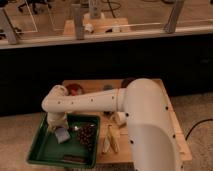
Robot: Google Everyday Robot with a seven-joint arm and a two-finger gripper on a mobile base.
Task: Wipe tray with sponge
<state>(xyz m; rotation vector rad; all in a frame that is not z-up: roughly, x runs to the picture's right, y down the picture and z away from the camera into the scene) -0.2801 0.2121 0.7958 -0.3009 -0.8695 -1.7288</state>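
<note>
A green tray (pixel 45 150) lies at the front left corner of a wooden table (pixel 175 135). A grey-blue sponge (pixel 62 134) rests on the tray floor near its back left. My gripper (pixel 58 126) points down into the tray right above the sponge and seems to touch it. The white arm (pixel 90 101) reaches left across the table from the big white body (pixel 147 130). A dark clump of small round things (pixel 86 134) and a dark flat bar (pixel 73 159) also lie in the tray.
On the table beside the tray lie pale long items (pixel 110 141) and a small white cup (pixel 119 118). A reddish bowl (pixel 75 89) stands behind the arm. A dark wall and a glass railing (pixel 107 30) rise behind the table.
</note>
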